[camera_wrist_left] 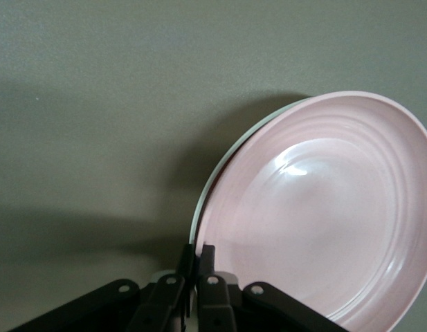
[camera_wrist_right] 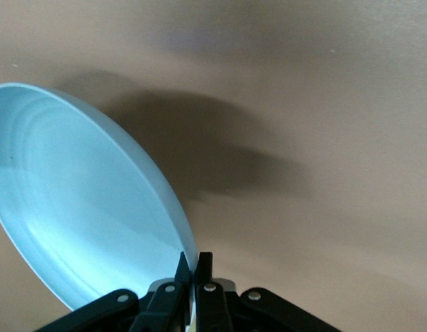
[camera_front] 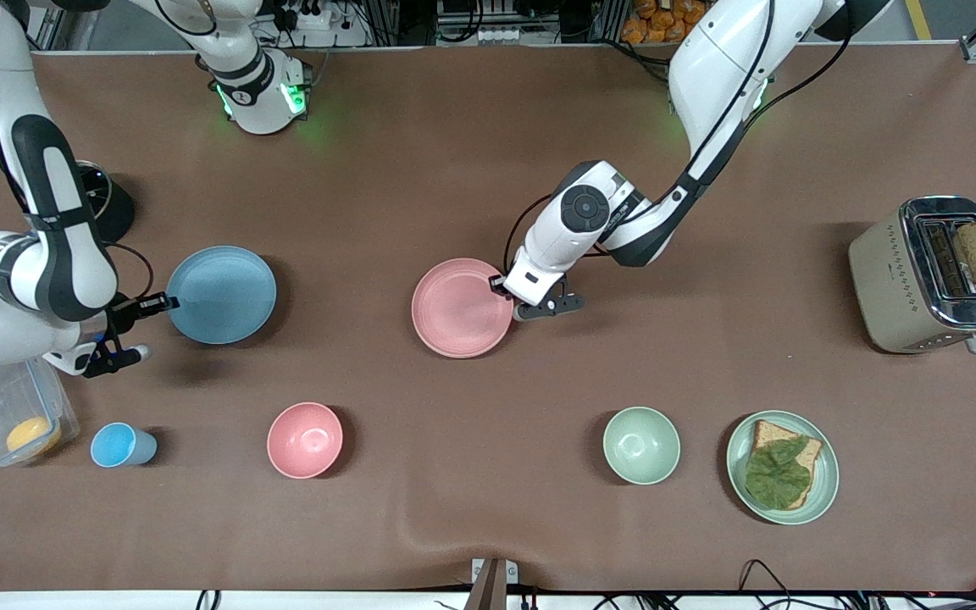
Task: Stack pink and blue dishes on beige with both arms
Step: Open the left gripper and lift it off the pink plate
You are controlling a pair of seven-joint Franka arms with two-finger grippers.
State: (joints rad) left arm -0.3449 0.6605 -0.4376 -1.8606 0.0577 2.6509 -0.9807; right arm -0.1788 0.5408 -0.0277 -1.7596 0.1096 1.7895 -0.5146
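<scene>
Clear box (camera_front: 13, 419): by the right arm's end of the worktop (camera_front: 471, 135), lid off, something orange inside
Right hand (camera_front: 164, 301): pinched tight on the rim of the blue plate (camera_front: 221, 294); the right wrist view shows the fingers (camera_wrist_right: 173, 277) clamped on the plate's edge (camera_wrist_right: 82, 200), the plate tilted up off the worktop with its shadow beneath
Blue cup (camera_front: 119, 446): beside the clear box, nearer the front camera than the blue plate
Pink bowl (camera_front: 305, 440): near the front edge, between the blue cup and the green bowl (camera_front: 641, 445)
Pink plate (camera_front: 461, 307): mid-worktop, well apart from the blue plate
Left hand (camera_front: 505, 288): closed on the pink plate's rim at the side toward the left arm's end; in the left wrist view the fingers (camera_wrist_left: 207, 273) grip the edge of the pink plate (camera_wrist_left: 324, 214), lifted and tilted, a pale rim showing just under it
Green plate (camera_front: 783, 467): beside the green bowl, carrying bread and lettuce
Toaster (camera_front: 928, 275): at the left arm's end, a slice of bread standing in a slot
</scene>
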